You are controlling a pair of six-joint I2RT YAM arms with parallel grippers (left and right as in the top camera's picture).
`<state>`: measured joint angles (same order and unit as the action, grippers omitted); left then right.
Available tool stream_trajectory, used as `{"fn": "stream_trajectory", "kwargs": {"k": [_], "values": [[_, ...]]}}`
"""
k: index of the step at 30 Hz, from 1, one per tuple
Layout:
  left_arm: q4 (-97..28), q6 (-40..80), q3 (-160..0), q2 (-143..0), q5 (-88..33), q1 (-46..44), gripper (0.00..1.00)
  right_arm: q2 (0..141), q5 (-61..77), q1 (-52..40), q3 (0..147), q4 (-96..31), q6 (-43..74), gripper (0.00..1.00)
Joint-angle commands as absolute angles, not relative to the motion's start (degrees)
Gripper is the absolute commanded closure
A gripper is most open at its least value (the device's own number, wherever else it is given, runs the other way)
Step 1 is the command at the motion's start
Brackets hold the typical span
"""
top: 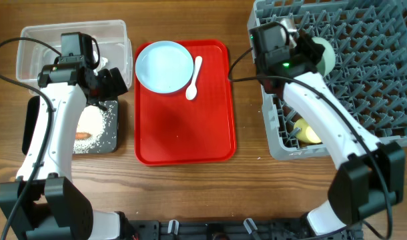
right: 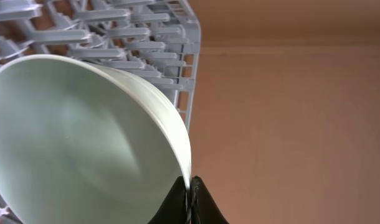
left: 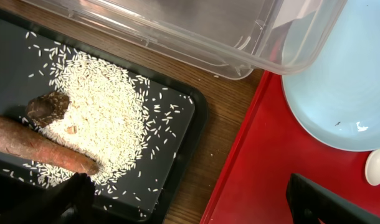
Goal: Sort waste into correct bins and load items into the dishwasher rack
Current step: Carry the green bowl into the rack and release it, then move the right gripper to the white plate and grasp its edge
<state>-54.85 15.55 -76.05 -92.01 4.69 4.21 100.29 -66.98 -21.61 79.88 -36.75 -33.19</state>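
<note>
Mint green round bowl first: the right gripper is pinched tight on its rim at the bottom of the right wrist frame. The bowl fills the left half of that view, tipped on edge, and the inside is smooth, glossy and empty. Behind it at upper left we get the pegs of the big grey plastic dishwasher rack. Overhead puts the bowl over the rack's upper left corner. It also shows a small yellow cup lying in the rack's lower left, which the wrist cam misses completely.

Left gripper is spread wide with nothing in it, one dark finger near each bottom corner of the left wrist frame. It hangs over the strip of wooden table between the shallow black rectangular tray and the flat red tray.

White rice-like grains are scattered over the black tray. An orange-brown carrot-like stick lies on them at the left, and a small brown food lump sits just above it. We can't make that lump out from overhead.

The clear rectangular plastic tub runs along the top. The pale blue round plate sits at upper right on the red tray, with the white spoon just beside it.
</note>
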Motion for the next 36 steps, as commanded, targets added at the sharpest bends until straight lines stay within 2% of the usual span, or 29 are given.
{"fn": "stream_trajectory", "kwargs": {"k": [1,11,22,26,27,32,36], "values": [[-54.70,15.49,-77.06,-90.76,5.23,4.47,0.00,103.94,-71.70,-22.79,80.88,-36.42,-36.51,0.96],[-54.70,15.49,-77.06,-90.76,5.23,4.47,0.00,106.67,-72.58,-25.85,80.88,-35.79,-38.57,0.96],[-54.70,15.46,-77.06,-90.76,5.23,4.47,0.00,106.67,-67.37,-30.52,80.88,-35.97,-38.98,0.95],[-54.70,15.49,-77.06,-90.76,5.23,4.47,0.00,106.67,-65.58,-30.59,80.88,-36.36,-38.94,0.83],[-54.70,15.46,-77.06,-90.76,5.23,4.47,0.00,106.67,-63.46,-30.59,80.88,-37.32,-38.89,0.73],[-54.70,15.46,-77.06,-90.76,5.23,4.47,0.00,106.67,-59.88,-30.61,80.88,-38.87,-38.50,0.67],[-54.70,15.49,-77.06,-90.76,5.23,4.47,0.00,106.67,-59.88,-30.96,80.88,-38.83,-38.30,0.67]]}}
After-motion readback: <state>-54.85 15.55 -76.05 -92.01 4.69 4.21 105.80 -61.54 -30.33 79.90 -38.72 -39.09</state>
